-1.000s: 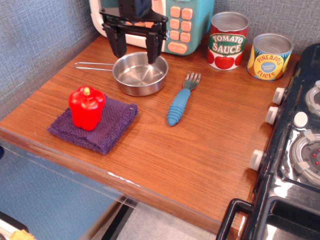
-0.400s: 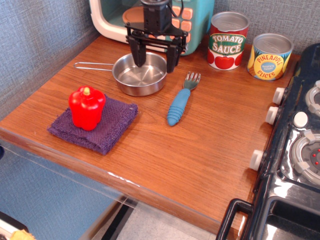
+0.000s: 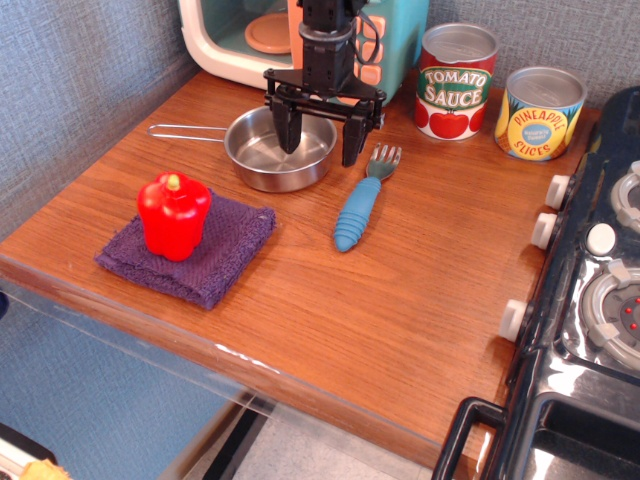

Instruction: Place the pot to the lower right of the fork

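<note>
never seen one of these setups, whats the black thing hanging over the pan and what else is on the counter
The black thing is the gripper of a robot arm: two fingers that open and close to grab things. The single picture is taken from in front of and above a wooden toy-kitchen counter. The fingers are spread open, one over the bowl of the shallow round silver metal pot, the other just outside its right rim. Nothing is held. To the right of the pot lies a toy fork with a ribbed blue handle. Front left, a red toy pepper sits on a folded purple cloth. At the back stand a toy microwave, a tomato sauce can and a pineapple slices can. A black toy stove is at the right.
</note>
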You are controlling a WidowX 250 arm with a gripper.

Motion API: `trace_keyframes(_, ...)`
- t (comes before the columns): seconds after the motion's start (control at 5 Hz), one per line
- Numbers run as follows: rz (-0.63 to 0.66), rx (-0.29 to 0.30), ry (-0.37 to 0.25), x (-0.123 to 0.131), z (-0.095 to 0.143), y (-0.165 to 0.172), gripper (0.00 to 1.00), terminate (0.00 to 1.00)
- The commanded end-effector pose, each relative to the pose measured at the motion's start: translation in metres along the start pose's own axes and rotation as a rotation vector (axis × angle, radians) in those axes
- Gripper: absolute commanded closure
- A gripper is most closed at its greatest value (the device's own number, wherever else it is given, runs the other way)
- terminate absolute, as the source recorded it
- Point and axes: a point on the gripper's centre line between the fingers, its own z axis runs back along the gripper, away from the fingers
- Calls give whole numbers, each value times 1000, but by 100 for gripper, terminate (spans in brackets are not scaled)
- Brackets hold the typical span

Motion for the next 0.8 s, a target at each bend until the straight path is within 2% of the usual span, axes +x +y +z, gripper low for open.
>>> trace_keyframes(0.0, 52, -7, -31, 2, 2, 6, 0, 0)
trace_keyframes(0.2, 48, -4, -25, -2, 0, 4, 100, 0)
trace_keyframes(0.6, 37, -3, -17, -9, 3, 3, 100, 0)
